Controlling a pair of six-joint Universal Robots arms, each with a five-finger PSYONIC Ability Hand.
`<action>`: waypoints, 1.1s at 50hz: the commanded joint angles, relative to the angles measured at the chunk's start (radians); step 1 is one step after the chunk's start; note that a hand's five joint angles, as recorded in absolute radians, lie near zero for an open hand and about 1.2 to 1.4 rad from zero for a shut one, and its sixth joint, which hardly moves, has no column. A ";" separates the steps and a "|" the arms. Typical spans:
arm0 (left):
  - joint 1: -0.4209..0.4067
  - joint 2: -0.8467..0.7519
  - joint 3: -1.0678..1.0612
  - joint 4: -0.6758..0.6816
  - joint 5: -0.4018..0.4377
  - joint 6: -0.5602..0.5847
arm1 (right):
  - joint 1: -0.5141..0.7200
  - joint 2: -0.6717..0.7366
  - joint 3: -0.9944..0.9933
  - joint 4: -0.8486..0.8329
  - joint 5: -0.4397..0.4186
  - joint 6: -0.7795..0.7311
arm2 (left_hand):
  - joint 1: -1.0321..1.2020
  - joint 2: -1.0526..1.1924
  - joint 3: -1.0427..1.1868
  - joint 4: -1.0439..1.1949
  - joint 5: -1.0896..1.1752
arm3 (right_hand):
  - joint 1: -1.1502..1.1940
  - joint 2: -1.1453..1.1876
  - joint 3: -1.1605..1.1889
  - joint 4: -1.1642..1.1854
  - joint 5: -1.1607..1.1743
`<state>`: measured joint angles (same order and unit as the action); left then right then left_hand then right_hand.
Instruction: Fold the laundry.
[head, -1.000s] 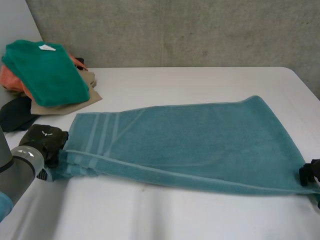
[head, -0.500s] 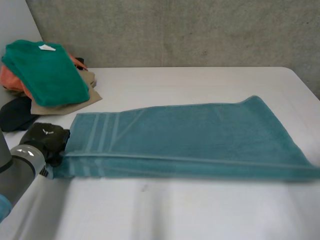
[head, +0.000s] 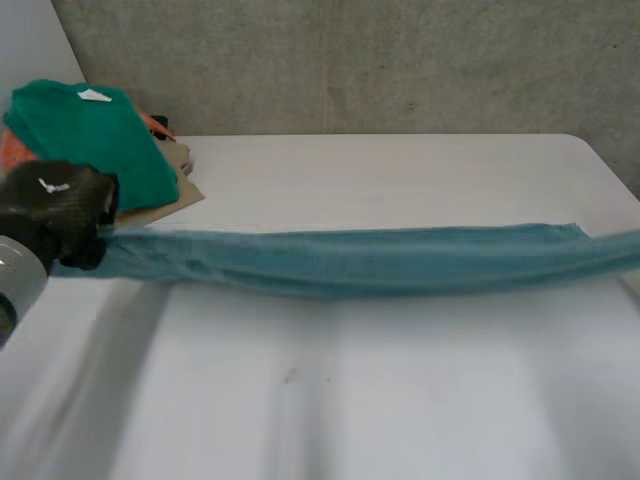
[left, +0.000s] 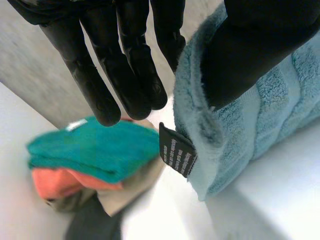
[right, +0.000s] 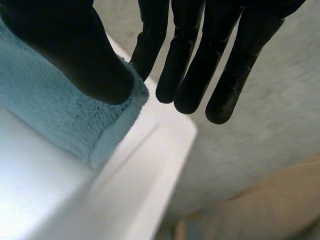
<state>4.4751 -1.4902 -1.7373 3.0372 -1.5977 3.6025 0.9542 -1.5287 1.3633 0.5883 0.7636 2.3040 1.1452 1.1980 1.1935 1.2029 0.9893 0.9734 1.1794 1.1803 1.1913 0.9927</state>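
A long teal terry towel (head: 350, 262) hung stretched in a narrow band, seemingly just clear of the white table (head: 400, 400). The left hand (head: 55, 205) pinched the end with the black label (left: 176, 150) between thumb and a finger, near the pile of folded clothes (head: 95, 140). The right hand (right: 190, 55) pinched the far corner the same way. I guessed they held it taut to lay it flat.

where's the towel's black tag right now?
Left wrist view: the black tag hangs off the towel edge pinched in the left hand, just past its fingertips, in front of the stack of folded clothes.
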 joint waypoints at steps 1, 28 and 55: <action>0.003 -0.171 0.022 0.008 -0.001 -0.001 | 0.152 0.251 0.007 -0.001 0.109 -0.015 | 0.251 0.198 0.203 0.193 0.232 | 0.423 0.217 0.216 0.205 0.229; 0.006 -0.354 0.082 0.017 -0.004 -0.002 | 0.184 0.429 0.039 0.045 0.215 0.049 | 0.251 0.198 0.203 0.193 0.232 | -0.269 -0.475 -0.476 -0.487 -0.463; 0.006 -0.176 0.074 -0.049 -0.002 -0.004 | 0.114 0.177 0.047 -0.044 0.145 -0.046 | 0.251 0.198 0.203 0.193 0.232 | 0.423 0.217 0.216 0.205 0.229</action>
<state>4.4820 -1.8138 -1.6650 3.0405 -1.6030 3.6002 1.1185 -1.1992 1.5120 0.5242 0.9603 2.2282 1.1452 1.1980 1.1935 1.2029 0.9892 0.9823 1.1801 1.1806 1.1913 0.9882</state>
